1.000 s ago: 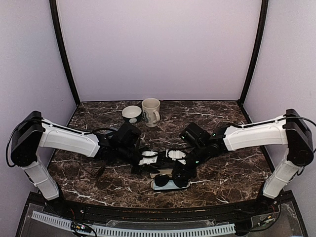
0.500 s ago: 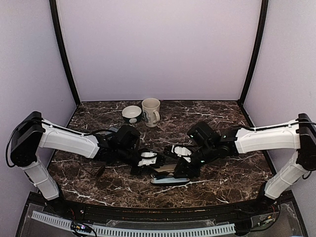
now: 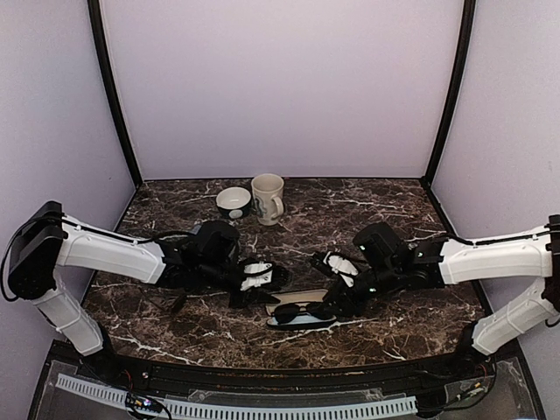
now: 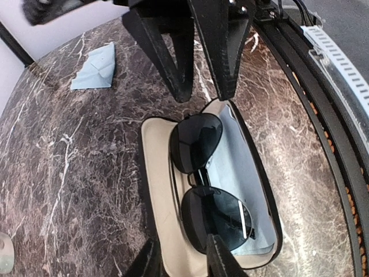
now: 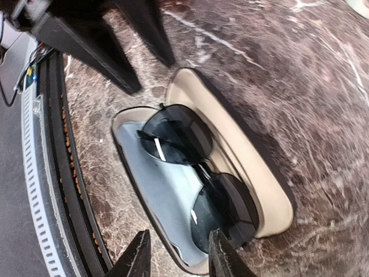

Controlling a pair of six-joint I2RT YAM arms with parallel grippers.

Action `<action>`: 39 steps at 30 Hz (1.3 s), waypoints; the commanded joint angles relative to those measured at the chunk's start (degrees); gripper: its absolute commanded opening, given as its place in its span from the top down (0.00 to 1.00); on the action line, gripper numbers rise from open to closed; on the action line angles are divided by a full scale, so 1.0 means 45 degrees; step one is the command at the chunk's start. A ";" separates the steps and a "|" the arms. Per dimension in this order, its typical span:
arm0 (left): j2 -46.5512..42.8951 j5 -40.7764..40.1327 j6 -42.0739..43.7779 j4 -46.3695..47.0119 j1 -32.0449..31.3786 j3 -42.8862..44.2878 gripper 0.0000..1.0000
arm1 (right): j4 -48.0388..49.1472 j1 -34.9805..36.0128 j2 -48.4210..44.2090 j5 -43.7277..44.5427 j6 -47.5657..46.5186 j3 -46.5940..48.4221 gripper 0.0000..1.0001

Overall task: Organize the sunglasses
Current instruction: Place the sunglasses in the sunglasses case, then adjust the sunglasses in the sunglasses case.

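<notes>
Over the last second the right tool has been drawn back from the open case (image 4: 151, 173) to the right, while the left tool (image 4: 181, 245) has hardly moved. The sunglasses (image 4: 204, 184) are left lying inside the case on a pale-blue cloth (image 4: 242, 173), near centre of the worktop (image 4: 69, 173). Placement of this pair is judged done; the case is not yet shut. Both tools are held low and part-spread, with nothing pinched, aimed at the case from opposite sides. A second pair is not seen.
</notes>
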 commanded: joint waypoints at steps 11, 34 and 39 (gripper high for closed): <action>-0.2286 -0.4176 -0.7149 0.2384 -0.0056 -0.1729 0.52 | 0.3196 -0.0463 -0.1939 0.1472 0.7373 -0.3073 0.61; -0.1518 -0.5284 -1.0485 0.0545 -0.0336 -0.1176 0.48 | 0.5620 0.0048 -0.1227 0.0929 0.9924 -0.4833 0.65; -0.1497 -0.5375 -1.0701 0.0238 -0.0668 -0.1203 0.48 | 0.5903 0.0232 -0.1164 0.1018 1.0069 -0.5099 0.66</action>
